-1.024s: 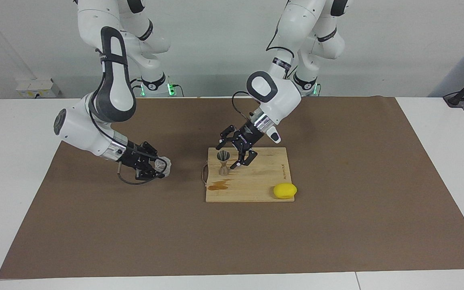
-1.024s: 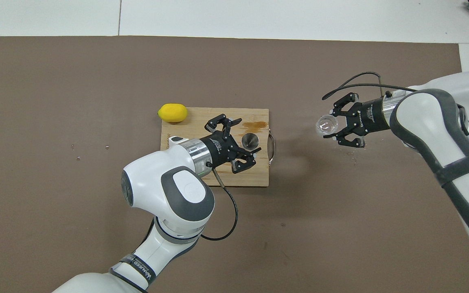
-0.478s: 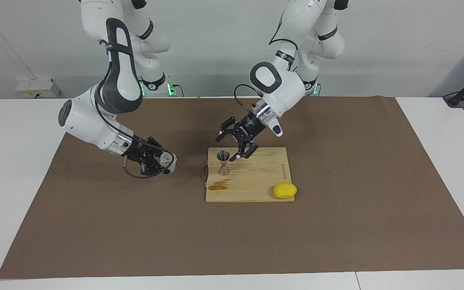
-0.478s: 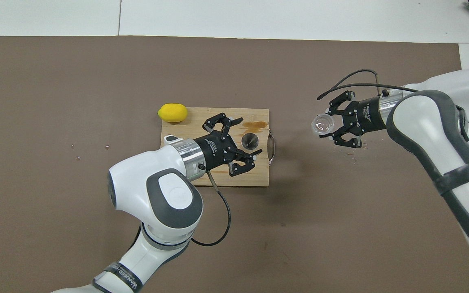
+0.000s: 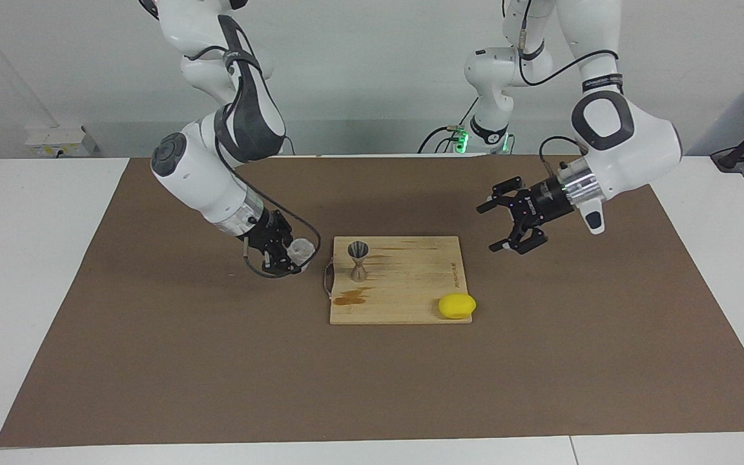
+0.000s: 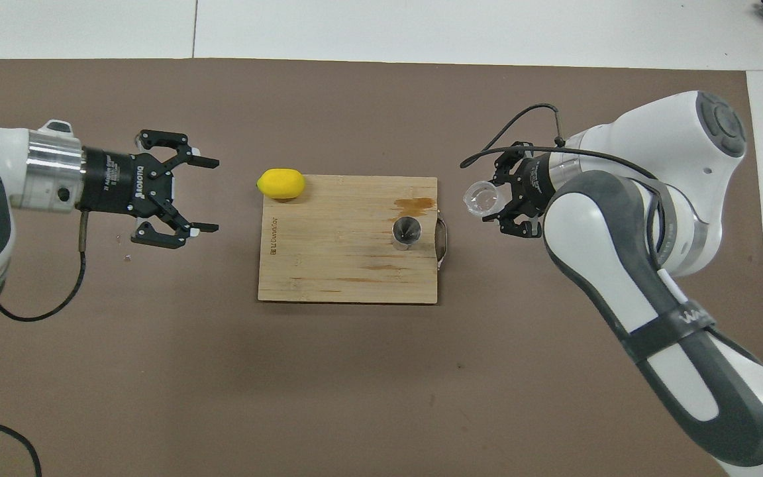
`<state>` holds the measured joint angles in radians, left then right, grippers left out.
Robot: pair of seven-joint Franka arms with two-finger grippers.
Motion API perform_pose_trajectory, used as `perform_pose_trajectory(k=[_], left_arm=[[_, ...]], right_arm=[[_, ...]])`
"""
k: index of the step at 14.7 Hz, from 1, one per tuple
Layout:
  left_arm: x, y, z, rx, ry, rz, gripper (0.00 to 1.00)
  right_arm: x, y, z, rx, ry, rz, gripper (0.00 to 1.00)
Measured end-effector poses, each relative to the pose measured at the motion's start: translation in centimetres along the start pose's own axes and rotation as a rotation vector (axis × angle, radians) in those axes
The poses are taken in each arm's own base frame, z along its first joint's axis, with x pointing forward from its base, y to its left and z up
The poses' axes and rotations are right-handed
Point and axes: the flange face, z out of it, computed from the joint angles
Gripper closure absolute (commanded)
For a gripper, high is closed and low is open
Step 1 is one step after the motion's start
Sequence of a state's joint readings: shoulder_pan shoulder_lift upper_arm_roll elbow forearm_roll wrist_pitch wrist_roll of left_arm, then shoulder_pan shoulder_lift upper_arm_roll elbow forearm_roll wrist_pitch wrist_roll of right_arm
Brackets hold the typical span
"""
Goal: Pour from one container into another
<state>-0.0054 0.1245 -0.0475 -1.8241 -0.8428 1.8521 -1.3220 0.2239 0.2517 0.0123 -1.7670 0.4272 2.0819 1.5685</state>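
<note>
Glass (image 5: 301,249) tilted, mouth twd jigger (image 5: 358,261) | R tool (image 5: 287,256) pinching glass; L tool (image 5: 502,223) spread

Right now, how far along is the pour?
Done: the right gripper is shut on the glass cup, up beside the cutting board. In hand: carrying it toward the jigger, which stands upright on the board. Left: reaching over the jigger and tilting. The left gripper waits open, off the board.

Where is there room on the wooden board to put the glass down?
The cutting board is bare between the jigger and the lemon, and along its edge nearest the robots. It is crowded by the jigger, beside a brown stain.
</note>
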Motion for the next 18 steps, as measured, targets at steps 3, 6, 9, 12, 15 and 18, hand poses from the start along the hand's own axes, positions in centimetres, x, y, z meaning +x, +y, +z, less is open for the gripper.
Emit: perform_pose_trajectory(k=[3, 6, 9, 12, 15, 18], left_arm=[[1.3, 1.7, -3.7, 0.041, 0.108, 0.114, 0.0], [1.4, 3.3, -6.2, 0.118, 0.213, 0.229, 0.0], [1.2, 4.2, -7.4, 0.173, 0.338, 0.348, 0.0], [0.2, 4.2, -7.5, 0.239, 0.436, 0.532, 0.0], [-1.7, 3.3, -8.3, 0.333, 0.496, 0.827, 0.0], [-2.3, 1.3, -9.3, 0.434, 0.505, 1.113, 0.0]], right_arm=[[-3.3, -0.1, 0.8, 0.004, 0.041, 0.004, 0.82], [-5.5, -0.1, 1.6, 0.012, 0.112, -0.039, 0.82], [-7.4, 0.5, 2.6, 0.006, 0.147, -0.066, 0.82], [-8.6, 1.0, 3.8, 0.001, 0.206, -0.112, 0.82], [-9.2, 1.1, 3.8, 0.01, 0.248, -0.152, 0.82], [-10.3, 1.5, 4.0, 0.017, 0.283, -0.193, 0.82]])
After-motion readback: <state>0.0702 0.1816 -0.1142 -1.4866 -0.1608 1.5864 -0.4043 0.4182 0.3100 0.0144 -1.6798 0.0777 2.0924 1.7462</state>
